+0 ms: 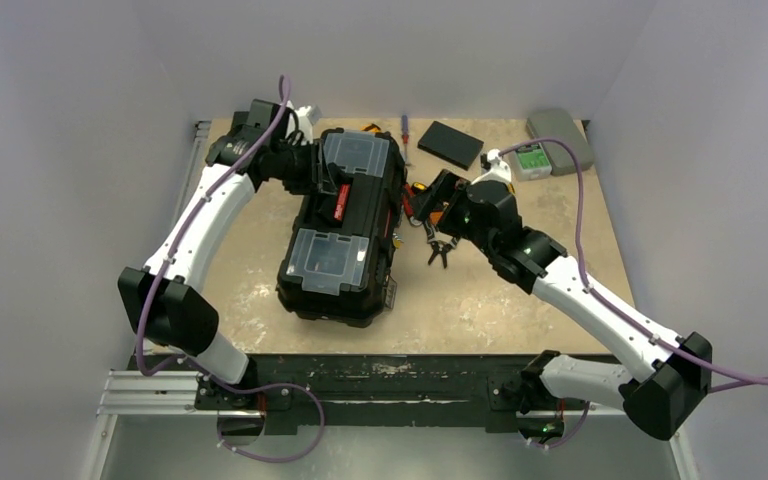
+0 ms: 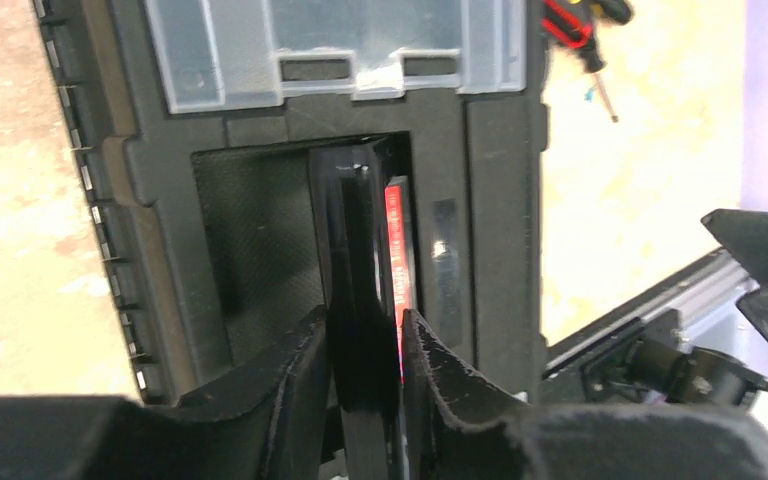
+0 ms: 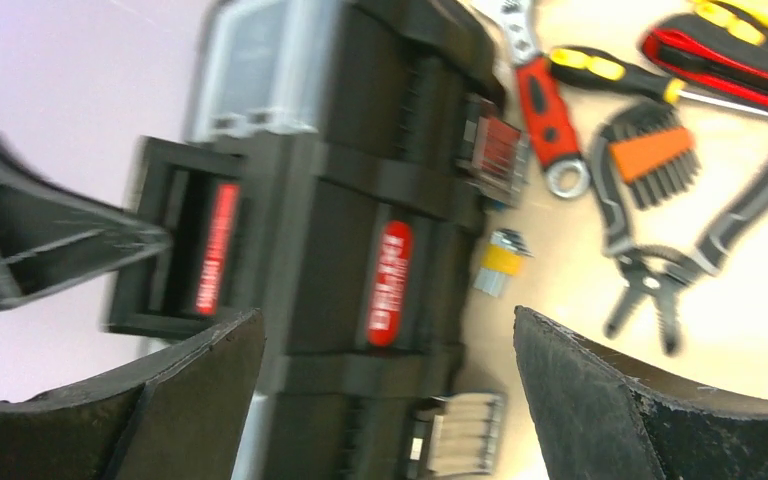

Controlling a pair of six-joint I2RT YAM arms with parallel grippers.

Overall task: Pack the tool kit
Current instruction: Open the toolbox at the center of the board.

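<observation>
The large black plastic toolbox point(image 1: 345, 225) lay on the tabletop point(image 1: 520, 300), its long axis running near to far, with two clear-lidded compartments point(image 1: 358, 152). The left gripper point(image 2: 363, 325) clamped its one red-marked handle point(image 2: 360, 250). The right gripper point(image 3: 388, 320) gaped empty beside it.

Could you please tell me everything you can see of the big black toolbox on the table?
The toolbox is large, black, plastic-looking, its lid shut. It lies diagonally on the table, left of centre. Two clear-lidded compartments sit in the lid, one at each end. Between them the handle, with a red label, stands raised from its recess, clamped by the left pincer.
</observation>
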